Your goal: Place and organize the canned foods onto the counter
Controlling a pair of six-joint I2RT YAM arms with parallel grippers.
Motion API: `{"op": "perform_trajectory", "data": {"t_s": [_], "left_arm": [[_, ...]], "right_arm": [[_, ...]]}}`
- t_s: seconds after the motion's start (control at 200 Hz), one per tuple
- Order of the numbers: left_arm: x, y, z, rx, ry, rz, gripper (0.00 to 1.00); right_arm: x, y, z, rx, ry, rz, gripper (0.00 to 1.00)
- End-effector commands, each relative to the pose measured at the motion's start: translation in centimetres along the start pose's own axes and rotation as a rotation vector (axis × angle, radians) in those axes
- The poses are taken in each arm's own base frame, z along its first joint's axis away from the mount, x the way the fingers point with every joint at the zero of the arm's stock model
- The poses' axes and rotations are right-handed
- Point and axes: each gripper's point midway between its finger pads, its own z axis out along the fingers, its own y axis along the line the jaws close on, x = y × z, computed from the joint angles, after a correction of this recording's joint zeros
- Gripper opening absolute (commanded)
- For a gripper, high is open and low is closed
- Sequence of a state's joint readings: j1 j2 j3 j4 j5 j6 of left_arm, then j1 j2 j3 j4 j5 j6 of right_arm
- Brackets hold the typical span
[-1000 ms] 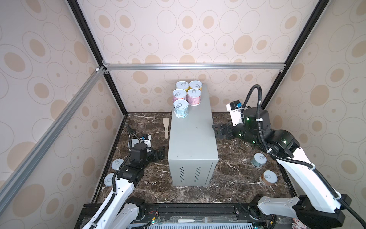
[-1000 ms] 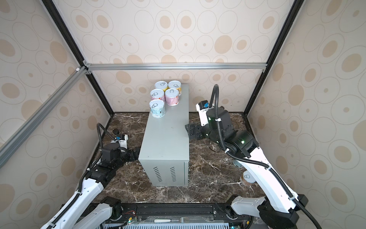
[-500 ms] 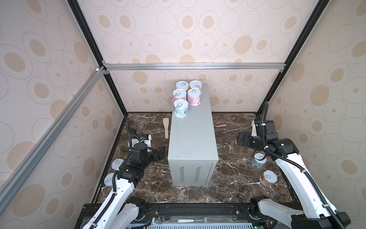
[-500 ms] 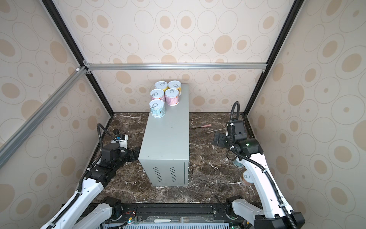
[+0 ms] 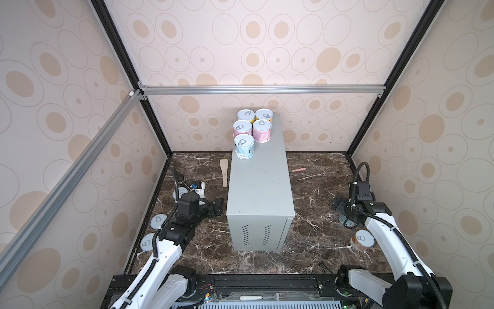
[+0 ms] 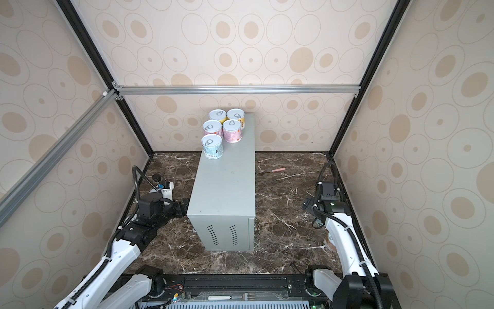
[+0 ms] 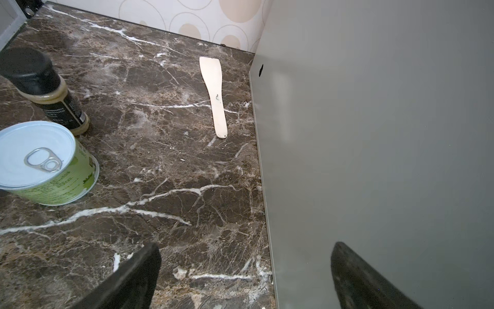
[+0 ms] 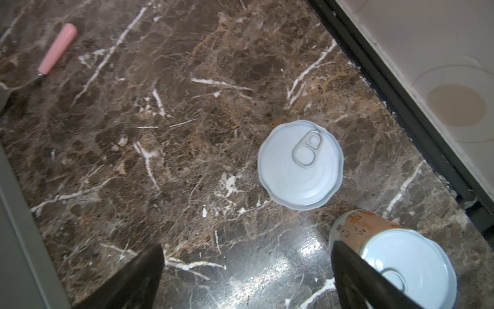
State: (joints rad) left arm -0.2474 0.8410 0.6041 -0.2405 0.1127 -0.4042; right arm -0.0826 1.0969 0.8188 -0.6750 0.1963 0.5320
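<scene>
Five pastel-labelled metal cans (image 5: 252, 131) stand clustered at the far end of the tall light-grey metal counter (image 5: 259, 182). My left gripper (image 7: 244, 254), jaws spread wide and empty, hangs beside the counter's wall, near a green-labelled can (image 7: 50, 166). My right gripper (image 8: 247, 248), equally spread and empty, hangs by a silver-lidded can (image 8: 300, 163) and an orange-labelled can (image 8: 401, 256).

Cream wallpaper with tan ovals (image 5: 267, 40) on three walls. Black corner posts (image 5: 119, 50), silver aluminium rail (image 5: 262, 89) across the back. Floor — dark brown white-veined marble (image 5: 315, 214); one bright sheen patch (image 8: 291, 256), probably reflected light.
</scene>
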Motion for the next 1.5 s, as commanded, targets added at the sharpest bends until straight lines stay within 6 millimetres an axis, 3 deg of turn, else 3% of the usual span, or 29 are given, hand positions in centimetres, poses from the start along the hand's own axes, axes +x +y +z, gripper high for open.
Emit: {"op": "perform_trajectory", "data": {"t_s": [0.0, 0.205, 0.57, 1.496], "left_arm": [[-0.3, 0.0, 0.4, 0.002, 0.006, 0.007, 0.99], [0.5, 0.3, 1.2, -0.013, 0.045, 0.007, 0.99], [0.9, 0.3, 1.7, -0.009, 0.068, 0.006, 0.99], [2.0, 0.7, 2.7, -0.026, 0.119, 0.004, 0.99]], "right_arm": [[-0.7, -1.5, 1.1, 0.062, -0.047, 0.079, 1.0], [-0.7, -3.2, 2.5, 0.115, -0.056, 0.114, 1.0], [-0.3, -4.4, 5.0, 0.157, -0.013, 0.168, 1.0], [-1.7, -3.9, 11.3, 0.202, 0.106, 0.22, 0.97]]}}
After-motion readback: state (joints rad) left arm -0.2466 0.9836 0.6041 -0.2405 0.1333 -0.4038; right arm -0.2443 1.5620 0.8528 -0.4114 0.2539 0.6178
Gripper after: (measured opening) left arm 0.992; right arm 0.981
